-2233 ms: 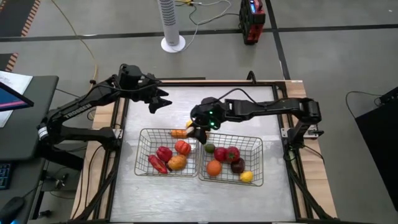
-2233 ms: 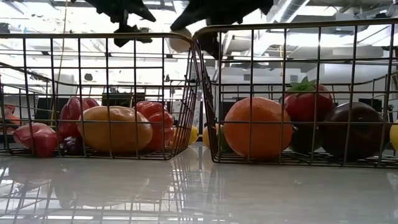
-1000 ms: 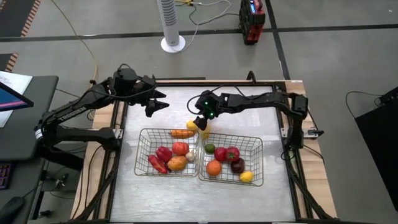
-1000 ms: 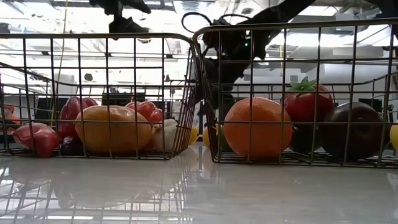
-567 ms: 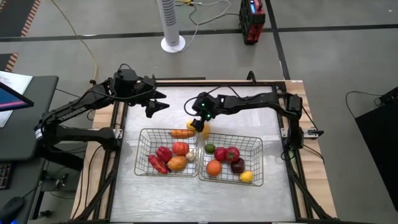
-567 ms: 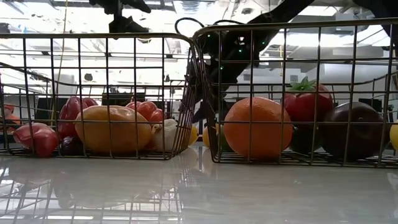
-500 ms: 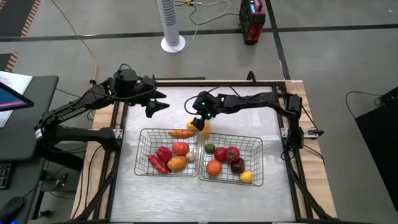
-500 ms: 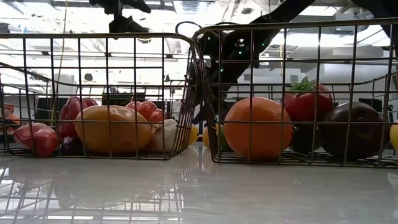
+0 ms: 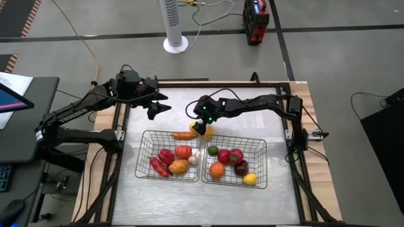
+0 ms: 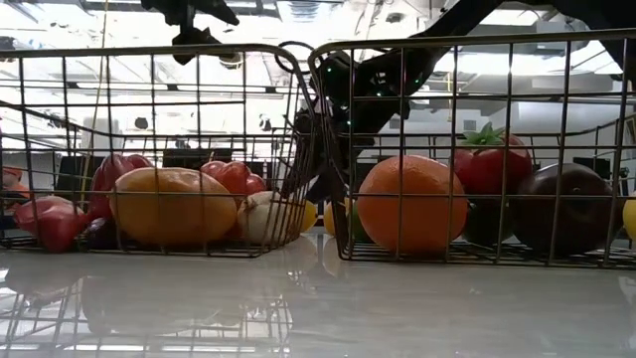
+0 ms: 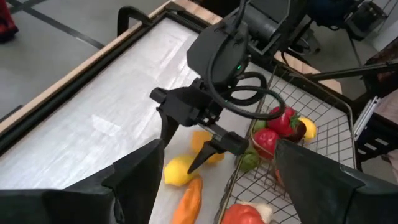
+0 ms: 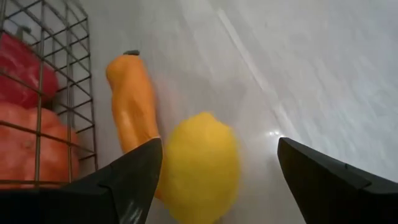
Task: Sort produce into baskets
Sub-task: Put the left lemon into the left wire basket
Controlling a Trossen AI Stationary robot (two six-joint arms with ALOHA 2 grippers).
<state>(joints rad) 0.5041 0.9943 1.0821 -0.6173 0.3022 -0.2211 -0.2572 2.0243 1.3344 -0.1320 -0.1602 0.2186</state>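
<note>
My right gripper (image 9: 200, 126) is open and low over a yellow lemon (image 12: 199, 165), just past the left basket's (image 9: 146, 142) far right corner. Its fingers stand on either side of the lemon, as the left wrist view (image 11: 180, 154) also shows. An orange carrot (image 12: 132, 106) lies beside the lemon on the table. A yellow-orange piece (image 11: 206, 140) lies to the right of them. The left basket holds red, orange and whitish produce. The right basket (image 9: 257, 146) holds an orange, red, green, maroon and yellow ones. My left gripper (image 9: 165, 102) is open and empty above the table's far left. My right gripper points down with one finger (image 11: 166, 127) on each side of the lemon, which lies on the table. Whether a finger touches the lemon or the left basket's rim, I cannot tell.
Both baskets stand side by side in the middle of the table. Bare white tabletop (image 9: 252, 123) lies past them and in front (image 9: 202, 202). A raised dark frame (image 9: 208, 82) edges the table. A fan stand (image 9: 175, 43) is on the floor beyond.
My right gripper has gone down toward the lemon and a little toward the table's far edge, opening wider. In the low view the left basket and its produce have shifted slightly to the left.
</note>
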